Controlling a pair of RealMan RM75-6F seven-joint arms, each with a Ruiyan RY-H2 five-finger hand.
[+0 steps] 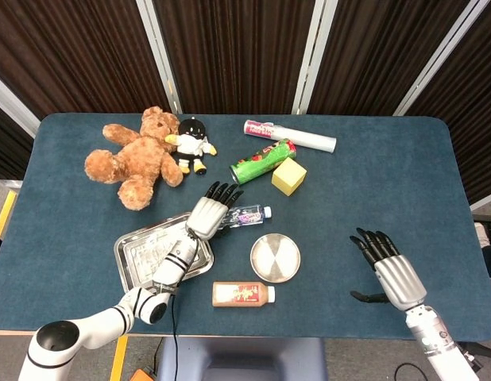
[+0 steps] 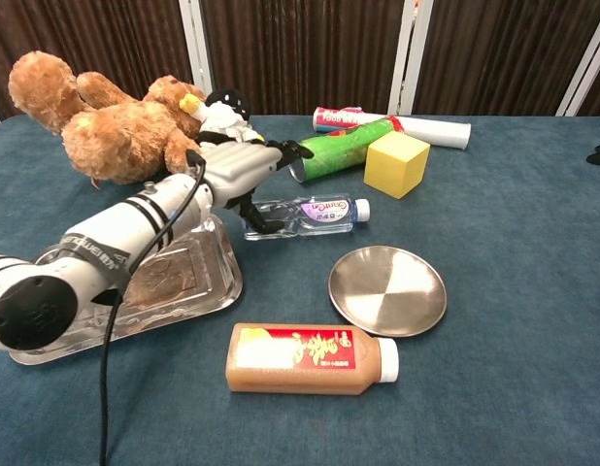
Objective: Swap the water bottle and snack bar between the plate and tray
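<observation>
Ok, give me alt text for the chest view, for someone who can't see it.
The robot's left hand reaches over a clear water bottle lying on the blue table, beside a metal tray. Nearer the camera lie an empty round plate and a brown drink bottle; a teddy bear sits behind.

silver left hand (image 2: 237, 167), blk fingers (image 2: 292, 149), wht arm (image 2: 96, 250)

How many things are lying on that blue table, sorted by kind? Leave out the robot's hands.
Soft toys: 2, teddy bear and penguin doll
Bottles: 2, water bottle and brown drink bottle
Metal dishes: 2, tray and plate
Tubes or cans: 2, green can and white tube
Blocks: 1, yellow block
Total: 9
</observation>
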